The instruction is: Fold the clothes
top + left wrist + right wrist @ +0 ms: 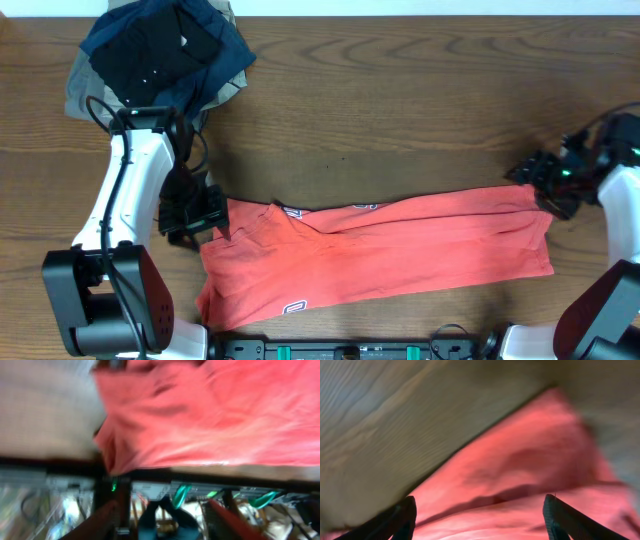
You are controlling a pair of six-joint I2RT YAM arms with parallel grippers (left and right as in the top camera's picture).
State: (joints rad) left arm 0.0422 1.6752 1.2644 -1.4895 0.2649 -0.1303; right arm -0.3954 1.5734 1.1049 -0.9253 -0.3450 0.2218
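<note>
The clothes, a coral-red T-shirt (400, 250), lie folded into a long band across the front of the table, with white-outlined lettering showing at the top fold and bottom left. My left gripper (205, 222) hovers at the band's left end. In the blurred left wrist view its fingers (102, 520) stand apart with nothing between them, the gripper (162, 510) is open, and the shirt (210, 415) lies beyond the tips. My right gripper (537, 182) is at the band's upper right corner. It is wide open (480, 507) just above the red cloth (520, 475), holding nothing.
A heap of black, navy and grey garments (165, 50) sits at the back left corner, behind the left arm. Bare wooden table (400, 100) stretches behind the shirt. The arm bases and cabling line the front edge (360, 350).
</note>
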